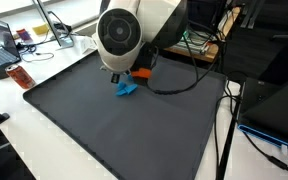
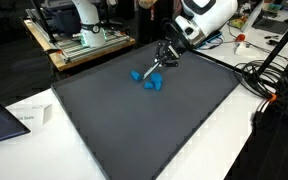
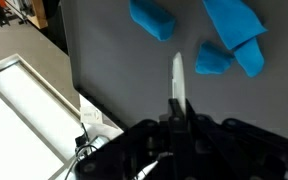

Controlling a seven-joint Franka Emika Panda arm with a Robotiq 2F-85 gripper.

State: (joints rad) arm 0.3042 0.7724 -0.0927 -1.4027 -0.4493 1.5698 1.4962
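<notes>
Gripper [image 3: 177,62] pinched nearly shut above the dark mat [image 3: 114,90], a thin blade between its fingers, blue blocks [image 2: 150,82] just beyond its tip.
In the wrist view the two fingers hold one thin blade, and the blocks lie ahead of it on the mat. A small block [image 3: 213,60] is nearest, just off the tip to one side. A long block [image 3: 236,25] lies right behind that one, and a third block [image 3: 151,18] sits ahead on the opposite side, apart from the others. None touches the fingers. In an exterior view the gripper [image 2: 157,68] hangs tilted, with the blocks beneath and beside its tip. In an exterior view the arm's round white joint [image 1: 119,35] hides the fingers. A blue block [image 1: 126,88] and an orange piece [image 1: 142,72] show just below that joint, and a black cable [image 1: 179,88] loops over the mat nearby.
</notes>
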